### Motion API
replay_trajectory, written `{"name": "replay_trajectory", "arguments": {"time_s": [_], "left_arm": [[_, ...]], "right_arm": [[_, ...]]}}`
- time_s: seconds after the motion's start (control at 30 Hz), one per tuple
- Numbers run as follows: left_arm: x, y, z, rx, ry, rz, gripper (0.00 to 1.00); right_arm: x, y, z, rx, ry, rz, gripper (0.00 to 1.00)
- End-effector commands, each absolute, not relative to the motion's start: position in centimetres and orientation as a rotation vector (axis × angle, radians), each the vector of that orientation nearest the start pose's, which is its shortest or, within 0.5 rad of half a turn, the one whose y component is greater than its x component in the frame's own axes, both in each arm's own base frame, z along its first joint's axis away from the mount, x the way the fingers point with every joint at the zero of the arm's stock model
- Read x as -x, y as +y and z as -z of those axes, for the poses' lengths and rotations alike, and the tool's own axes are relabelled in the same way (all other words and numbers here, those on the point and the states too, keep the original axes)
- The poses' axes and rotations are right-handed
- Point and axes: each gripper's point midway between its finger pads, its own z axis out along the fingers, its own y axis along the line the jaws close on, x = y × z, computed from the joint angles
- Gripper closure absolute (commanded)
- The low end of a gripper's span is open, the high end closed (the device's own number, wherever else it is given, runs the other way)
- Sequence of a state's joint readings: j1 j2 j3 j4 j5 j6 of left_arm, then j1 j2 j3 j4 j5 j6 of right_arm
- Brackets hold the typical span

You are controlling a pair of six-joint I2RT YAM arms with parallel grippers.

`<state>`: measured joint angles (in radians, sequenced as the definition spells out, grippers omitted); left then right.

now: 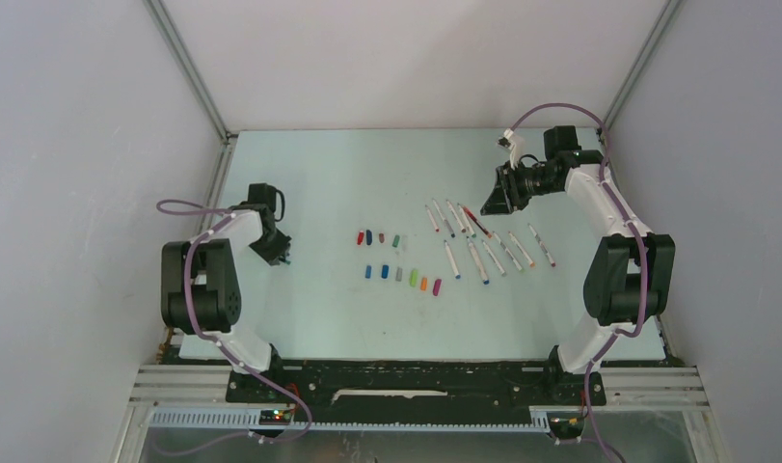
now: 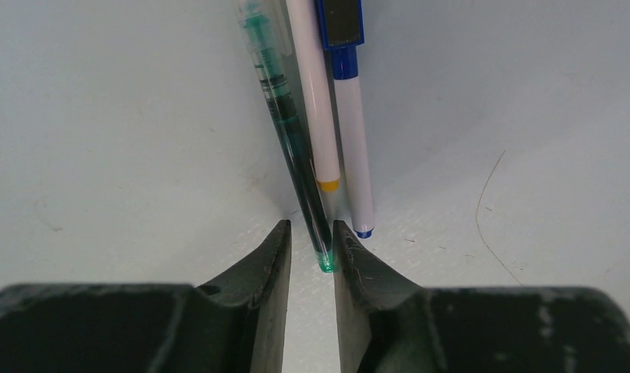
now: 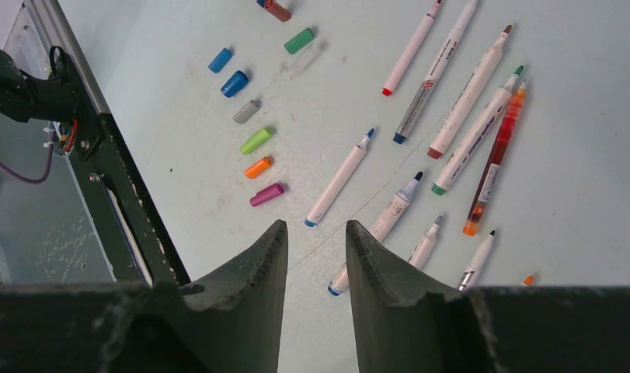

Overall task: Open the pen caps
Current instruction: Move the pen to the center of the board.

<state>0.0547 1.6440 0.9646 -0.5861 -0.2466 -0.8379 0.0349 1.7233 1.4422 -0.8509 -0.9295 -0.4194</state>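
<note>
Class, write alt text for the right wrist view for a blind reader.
The right gripper holds its jaws parted and empty above a pale table. Uncapped pens lie scattered on the right, loose coloured caps on the left.

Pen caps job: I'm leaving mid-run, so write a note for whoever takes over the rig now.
Left gripper: narrowly open, green pen end in the gap, not clamped.
Right gripper: open, empty, above the pens.
Done: loose pen caps lie in two rows beside the pens, most tips bare.
Left to do: the three pens in the left wrist view; the blue pen looks capped.
</note>
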Motion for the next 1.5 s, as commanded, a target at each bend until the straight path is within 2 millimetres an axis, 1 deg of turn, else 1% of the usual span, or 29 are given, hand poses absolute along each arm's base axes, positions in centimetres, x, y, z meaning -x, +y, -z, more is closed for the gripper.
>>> {"name": "replay_trajectory", "arguments": {"time_s": [0.0, 0.33, 0.7, 0.83, 0.93, 1.07, 1.1, 1.27, 1.33, 1.4, 1.47], "left_arm": [[-31.7, 3.0, -1.8, 1.258, 2.47, -0.135, 0.71], [-31.4, 2.9, -0.9, 1.276, 2.489, -0.097, 0.71], [-30.9, 2.9, -0.7, 1.285, 2.509, -0.074, 0.84], [-30.0, 2.9, -0.8, 1.286, 2.521, -0.087, 0.85], [-28.8, 2.3, -0.7, 1.284, 2.541, -0.061, 0.86], [-26.9, 1.1, -0.5, 1.29, 2.559, 0.012, 0.87], [-26.4, 0.7, -0.4, 1.292, 2.568, 0.036, 0.87], [-24.0, -1.7, 0.1, 1.272, 2.617, 0.127, 0.9], [-23.3, -2.8, 0.2, 1.242, 2.635, 0.138, 0.9], [-22.7, -4.5, 0.3, 1.173, 2.681, 0.147, 0.89], [-22.4, -5.1, 0.5, 1.152, 2.702, 0.145, 0.86]], "right_arm": [[-35.4, 14.3, -18.2, 0.797, 2.188, -1.065, 0.64], [-35.3, 14.3, -18.3, 0.796, 2.185, -1.067, 0.64], [-35.3, 14.0, -18.7, 0.788, 2.172, -1.071, 0.64], [-35.4, 13.9, -19.0, 0.783, 2.165, -1.073, 0.64], [-35.3, 14.0, -19.2, 0.787, 2.156, -1.075, 0.64], [-35.2, 13.9, -19.4, 0.789, 2.148, -1.077, 0.64], [-35.5, 13.2, -19.5, 0.765, 2.149, -1.066, 0.64], [-35.5, 12.9, -19.8, 0.759, 2.139, -1.062, 0.64], [-35.5, 12.8, -20.0, 0.76, 2.136, -1.06, 0.64], [-35.5, 12.8, -20.1, 0.76, 2.133, -1.059, 0.64], [-35.5, 12.7, -20.2, 0.757, 2.131, -1.059, 0.64]]}}
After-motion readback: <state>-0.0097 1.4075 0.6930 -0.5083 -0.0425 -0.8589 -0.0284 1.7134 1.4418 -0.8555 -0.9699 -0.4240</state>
